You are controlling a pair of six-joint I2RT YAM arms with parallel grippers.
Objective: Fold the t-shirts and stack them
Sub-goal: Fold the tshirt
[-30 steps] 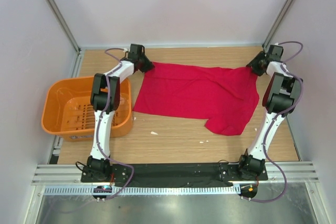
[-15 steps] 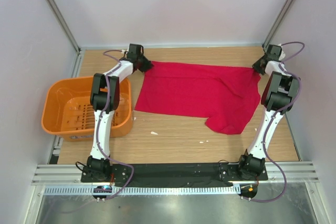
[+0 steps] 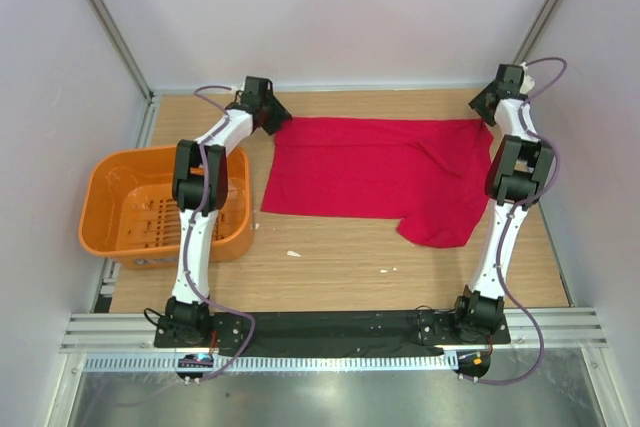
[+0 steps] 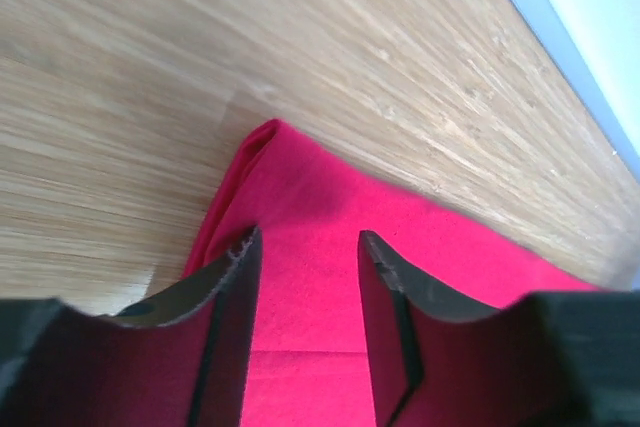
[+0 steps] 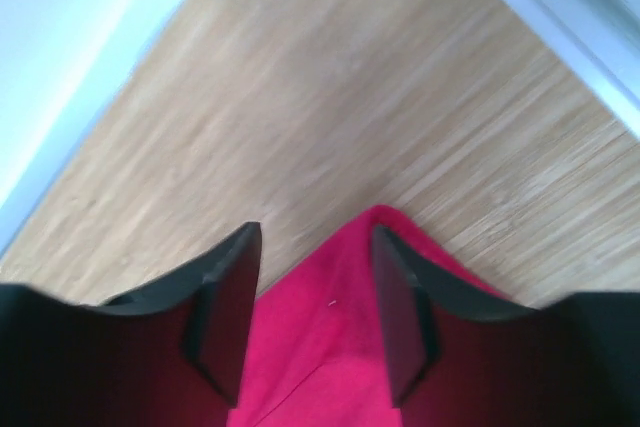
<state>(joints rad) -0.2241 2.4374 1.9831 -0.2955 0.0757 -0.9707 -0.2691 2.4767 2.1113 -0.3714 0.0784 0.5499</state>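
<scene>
The red t-shirt (image 3: 370, 167) lies spread flat across the back of the wooden table, its far edge pulled straight and a folded flap (image 3: 440, 229) hanging toward the front on the right. My left gripper (image 3: 279, 121) hovers over the shirt's far left corner. In the left wrist view that gripper (image 4: 307, 241) is open and the red cloth (image 4: 310, 192) lies flat below the gap. My right gripper (image 3: 482, 113) is over the far right corner. In the right wrist view it (image 5: 315, 235) is open too, with the cloth's corner (image 5: 325, 347) resting on the wood beneath.
An orange slotted basket (image 3: 110, 197) stands at the left edge, beside the left arm. Small white crumbs (image 3: 293, 253) lie on the wood in front of the shirt. Walls and metal posts close in the back and both sides.
Both grippers moved toward the back wall, drawing the shirt's far edge straight. Their jaws now stand apart and the corners lie flat on the table.
</scene>
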